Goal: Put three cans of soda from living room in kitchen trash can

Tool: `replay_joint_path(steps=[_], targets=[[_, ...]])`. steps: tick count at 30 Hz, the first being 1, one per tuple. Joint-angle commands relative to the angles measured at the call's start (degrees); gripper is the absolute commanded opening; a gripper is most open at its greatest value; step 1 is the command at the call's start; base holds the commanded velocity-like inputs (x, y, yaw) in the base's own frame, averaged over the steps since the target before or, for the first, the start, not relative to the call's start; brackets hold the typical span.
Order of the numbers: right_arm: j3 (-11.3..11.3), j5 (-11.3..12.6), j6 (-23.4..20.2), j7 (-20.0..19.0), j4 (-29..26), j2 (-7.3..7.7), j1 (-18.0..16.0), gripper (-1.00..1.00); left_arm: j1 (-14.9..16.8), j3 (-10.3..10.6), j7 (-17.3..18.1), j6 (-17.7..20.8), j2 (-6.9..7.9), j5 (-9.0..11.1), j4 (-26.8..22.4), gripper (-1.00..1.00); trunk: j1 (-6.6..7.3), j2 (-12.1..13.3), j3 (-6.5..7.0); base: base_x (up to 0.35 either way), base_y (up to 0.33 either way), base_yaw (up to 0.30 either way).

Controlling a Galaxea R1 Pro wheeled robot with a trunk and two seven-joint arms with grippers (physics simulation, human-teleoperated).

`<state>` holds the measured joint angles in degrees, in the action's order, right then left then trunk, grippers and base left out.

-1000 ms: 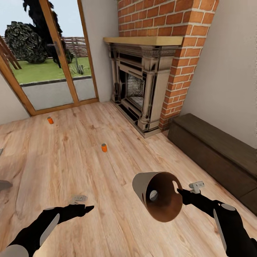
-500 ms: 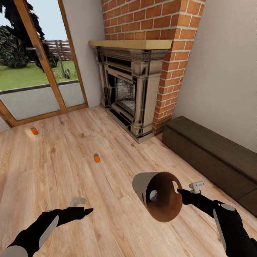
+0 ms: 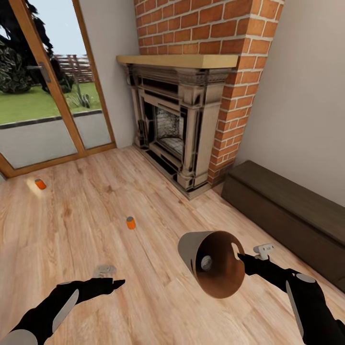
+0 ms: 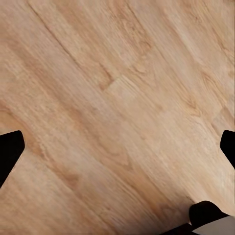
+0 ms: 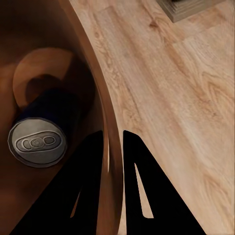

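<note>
The tash can [image 3: 191,254] hangs tilted above the floor with its brown mouth toward me. My right gripper [image 3: 241,259] is shut on its rim; in the right wrist view the two fingers [image 5: 90,166] straddle the bin wall [image 5: 105,107]. A blue can of soda [image 5: 36,142] with a silvery top lies inside the bin, also seen in the head view [image 3: 206,262]. Two orange cans stand on the plank floor, one near [image 3: 130,223] and one farther left [image 3: 40,184]. My left gripper [image 3: 114,283] hovers low over bare floor, open and empty, fingertips [image 4: 10,149] wide apart.
A stone fireplace [image 3: 177,124] under a brick chimney [image 3: 225,38] stands ahead. A long dark wooden bench [image 3: 287,211] runs along the right wall. Wood-framed glass doors [image 3: 48,96] are at the left. Open plank floor lies between me and the cans.
The whole view has shifted as the camera moved; fireplace and cans sit further left and lower in frame. Both arms and the held bin keep the same pose.
</note>
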<state>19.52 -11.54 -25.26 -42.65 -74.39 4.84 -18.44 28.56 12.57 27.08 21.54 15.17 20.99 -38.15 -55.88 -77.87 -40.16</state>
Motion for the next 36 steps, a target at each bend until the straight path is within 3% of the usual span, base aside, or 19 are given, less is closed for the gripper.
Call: replay_joint_path(steps=[1,13,36], targets=[[0.0,0.9,-0.3,-0.3,-0.1,-0.01,0.0,-1.00,0.0,0.0,0.0,0.0,-0.02,0.0,0.0,1.00,0.00,0.0,0.01,0.308,0.188,-0.001],[-0.2,0.9,-0.4,-0.1,0.1,-0.22,0.0,-1.00,0.0,0.0,0.0,0.0,-0.07,-0.1,0.4,1.00,0.00,0.0,0.14,0.308,0.188,-0.018],[-0.1,1.2,-0.3,0.1,0.4,-0.19,0.0,-1.00,0.0,0.0,0.0,-0.1,-0.23,-0.1,0.4,1.00,0.00,0.0,1.87,0.308,0.188,-0.135]])
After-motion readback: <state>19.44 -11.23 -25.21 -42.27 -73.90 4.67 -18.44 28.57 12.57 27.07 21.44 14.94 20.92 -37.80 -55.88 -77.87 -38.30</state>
